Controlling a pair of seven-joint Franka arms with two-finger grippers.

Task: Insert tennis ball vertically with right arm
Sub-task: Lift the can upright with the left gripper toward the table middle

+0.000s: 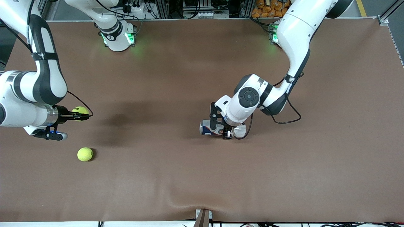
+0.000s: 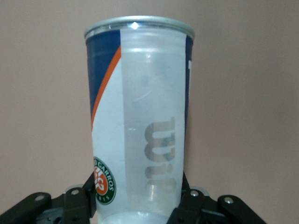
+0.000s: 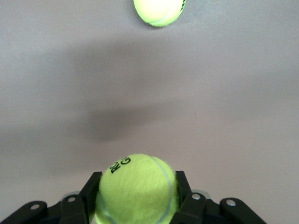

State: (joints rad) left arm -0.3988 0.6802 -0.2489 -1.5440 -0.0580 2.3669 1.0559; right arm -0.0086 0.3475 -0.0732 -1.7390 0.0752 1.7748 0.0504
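At the right arm's end of the table, your right gripper [image 1: 82,115] is clamped on a tennis ball [image 3: 136,187], a second ball [image 1: 85,154] loose below. Left gripper [image 1: 221,124] grips the can [image 2: 140,121] lying sideways near mid-table. Risk, I'd say: unless that can is upright, a vertical drop hits its wall.

My right arm [image 1: 30,91] and left arm [image 1: 268,91]: white shells, black joint bands, loose black cables, green base lights.
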